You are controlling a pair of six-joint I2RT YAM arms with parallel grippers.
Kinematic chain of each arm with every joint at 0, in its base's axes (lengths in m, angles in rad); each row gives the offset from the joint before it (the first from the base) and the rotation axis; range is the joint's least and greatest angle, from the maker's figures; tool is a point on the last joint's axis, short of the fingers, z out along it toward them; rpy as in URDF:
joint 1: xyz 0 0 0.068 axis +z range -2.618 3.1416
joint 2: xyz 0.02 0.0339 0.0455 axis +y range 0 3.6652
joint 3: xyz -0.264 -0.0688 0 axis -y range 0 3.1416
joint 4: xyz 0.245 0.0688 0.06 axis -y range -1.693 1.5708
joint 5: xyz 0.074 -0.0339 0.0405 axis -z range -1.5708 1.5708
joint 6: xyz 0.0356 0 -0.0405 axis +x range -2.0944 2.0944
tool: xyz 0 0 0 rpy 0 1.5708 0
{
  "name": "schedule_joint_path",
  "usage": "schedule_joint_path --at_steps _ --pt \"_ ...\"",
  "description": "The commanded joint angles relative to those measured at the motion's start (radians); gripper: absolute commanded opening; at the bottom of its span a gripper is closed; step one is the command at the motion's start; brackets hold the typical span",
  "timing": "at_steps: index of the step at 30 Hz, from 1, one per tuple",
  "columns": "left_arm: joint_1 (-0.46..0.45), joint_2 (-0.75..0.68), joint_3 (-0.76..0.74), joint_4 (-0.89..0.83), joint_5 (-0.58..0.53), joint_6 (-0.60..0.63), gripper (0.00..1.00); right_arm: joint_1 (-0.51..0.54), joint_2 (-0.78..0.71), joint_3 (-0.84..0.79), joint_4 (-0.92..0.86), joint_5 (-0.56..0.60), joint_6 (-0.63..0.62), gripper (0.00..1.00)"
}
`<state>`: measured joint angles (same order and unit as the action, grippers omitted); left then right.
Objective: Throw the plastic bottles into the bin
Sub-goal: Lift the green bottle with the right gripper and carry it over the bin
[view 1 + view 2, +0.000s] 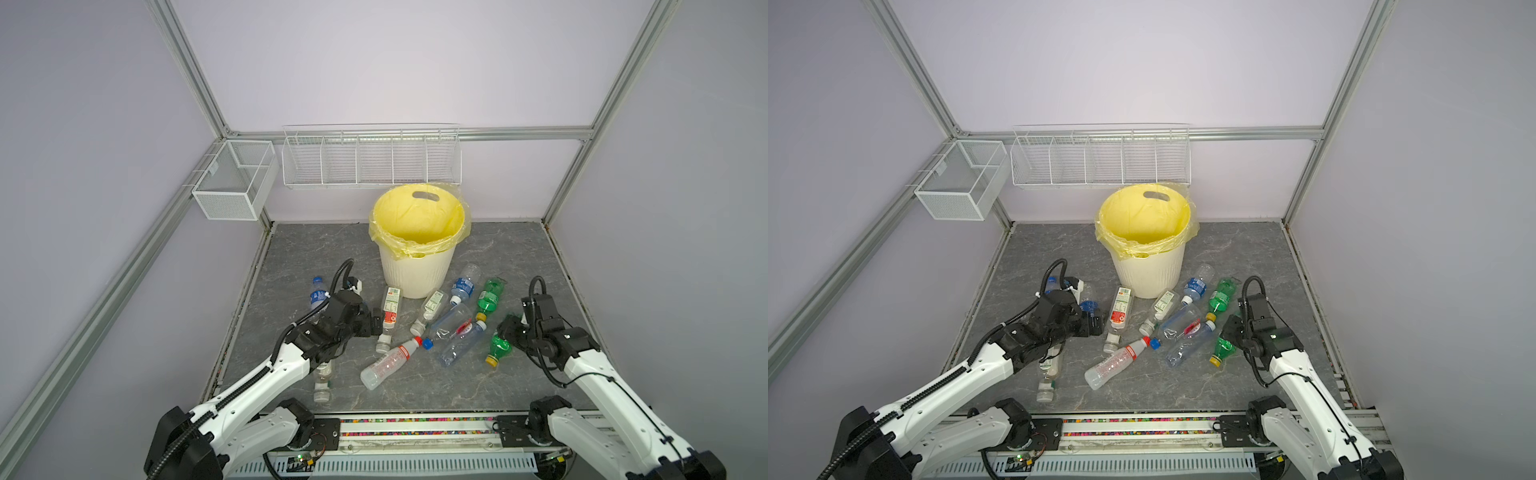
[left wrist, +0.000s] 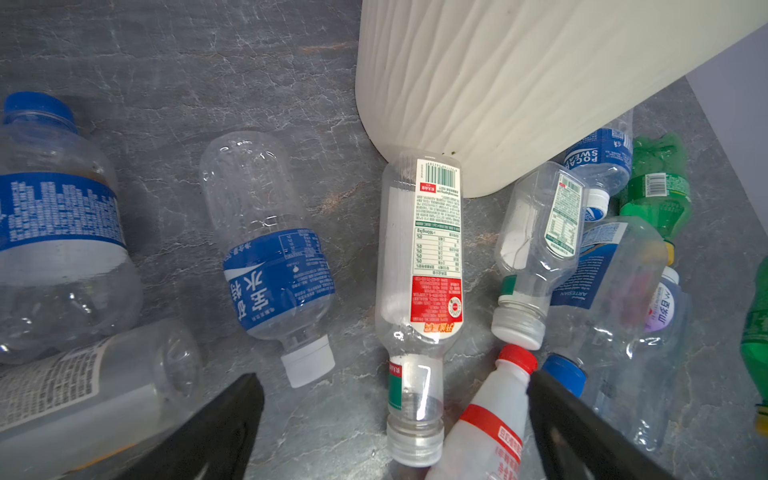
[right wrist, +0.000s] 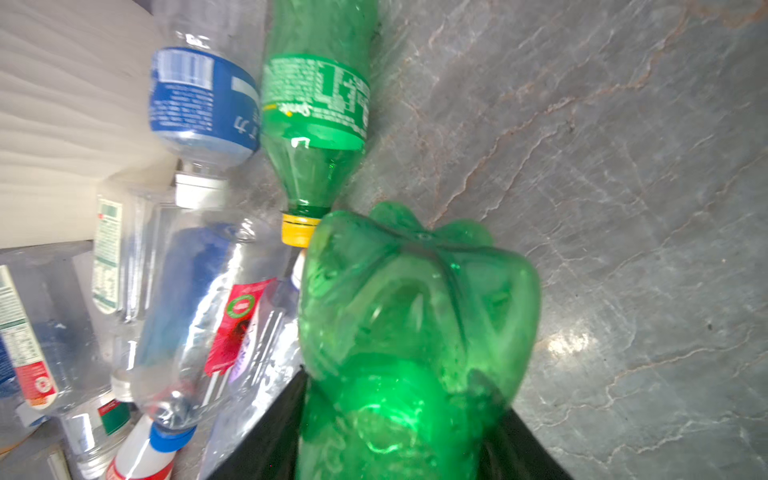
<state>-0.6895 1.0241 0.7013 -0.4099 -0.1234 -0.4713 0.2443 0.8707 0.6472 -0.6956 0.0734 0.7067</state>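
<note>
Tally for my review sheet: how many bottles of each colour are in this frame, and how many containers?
Green bottles: 2, one gripped in the right pincer
Clear or whitish bottles: 9
Bin: 1
Wire baskets: 2
Total: 14

- The bin point(image 1: 417, 266) stands at the back middle of the tabletop point(image 1: 519, 266).
- Most plastic bottles point(image 1: 451, 328) lie before it and to its right.
- A Pocari Sweat bottle point(image 1: 464, 286) lies right of the bin, a Sprite bottle point(image 1: 489, 298) just beside it.
- A soda bottle point(image 1: 498, 348), before the Sprite bottle, sits in the right gripper point(image 3: 399, 440).
</note>
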Motion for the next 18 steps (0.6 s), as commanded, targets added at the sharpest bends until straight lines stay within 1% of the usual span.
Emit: schedule_joint_path --at_steps 1,6,18 --pt "-0.004 -0.004 0.043 -0.026 -0.026 -0.011 0.99 0.005 -0.032 0.05 -0.04 -0.023 -0.027 0.58" --pt "-0.004 -0.006 0.041 -0.024 -0.022 -0.018 0.99 0.006 -0.053 0.1 -0.023 -0.068 -0.044 0.57" --pt "-0.004 0.003 0.036 -0.015 -0.036 -0.04 0.99 0.006 -0.082 0.218 0.034 -0.135 -0.044 0.56"
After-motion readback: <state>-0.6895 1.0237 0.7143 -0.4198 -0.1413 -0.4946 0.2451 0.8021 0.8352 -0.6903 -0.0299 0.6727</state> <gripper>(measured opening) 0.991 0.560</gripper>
